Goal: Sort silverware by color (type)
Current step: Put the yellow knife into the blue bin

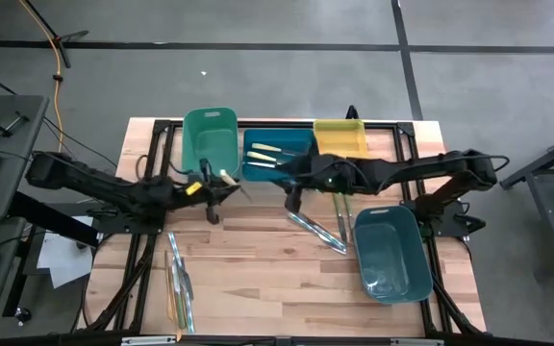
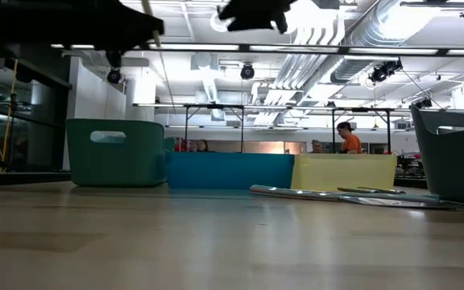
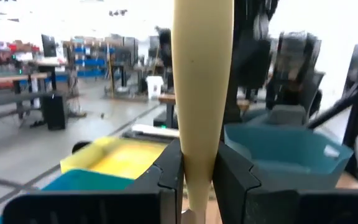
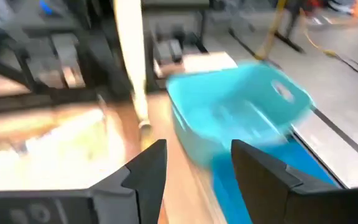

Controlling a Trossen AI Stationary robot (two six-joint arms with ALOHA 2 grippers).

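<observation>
Here the left gripper is clamped on a pale yellow-handled utensil, held off the table just on the near side of the blue bin, which already holds similar pale-handled pieces. The grip sits low on the handle, with most of it standing clear of the fingers, so the piece could pivot or slide out in transit and land in the green bin next door, or strike the blue bin's rim.

The left arm reaches in from the left edge, stretched high above the table. The right gripper hangs with its fingers spread and nothing between them, near the blue bin's right end; the two arms are close, so a careless swing could make them touch. More silverware lies loose at centre-right and near-left, still unsorted.
</observation>
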